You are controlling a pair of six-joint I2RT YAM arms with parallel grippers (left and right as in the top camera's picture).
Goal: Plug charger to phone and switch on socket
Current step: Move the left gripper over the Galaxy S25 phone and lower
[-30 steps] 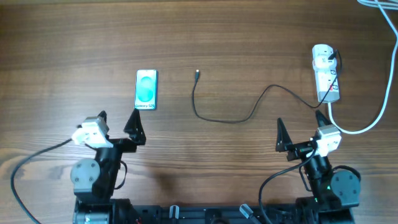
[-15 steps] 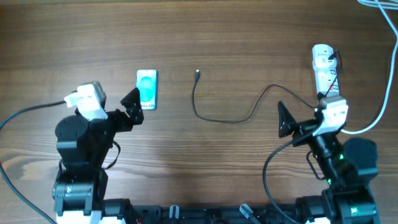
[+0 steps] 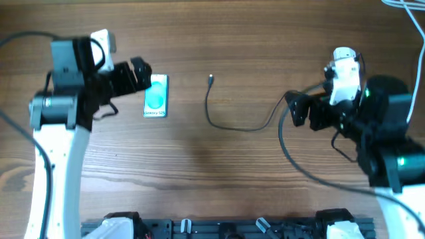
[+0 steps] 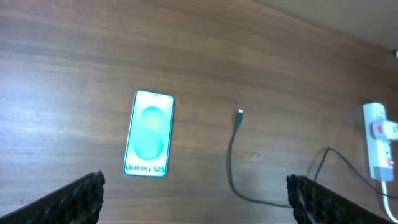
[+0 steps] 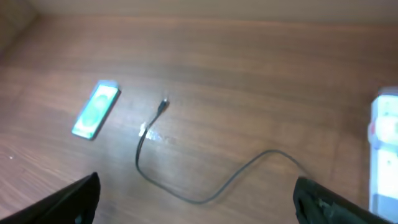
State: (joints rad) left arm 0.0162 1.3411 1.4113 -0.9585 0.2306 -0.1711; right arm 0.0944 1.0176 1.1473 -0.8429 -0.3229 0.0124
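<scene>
Risk: phone (image 4: 148, 134) skids on wooden table (image 3: 219, 172) when the plug's pushed in, unless one claw braces it. Thin charger (image 4: 231, 168) may also twist in a pinch. Left gripper (image 3: 137, 74) & right gripper (image 3: 299, 109) both have fingers wide apart, holding nothing. Phone lies just ahead of left claw, long axis running away from it, text end nearest. Connector tip (image 4: 240, 113) pts away too, right of phone.
</scene>
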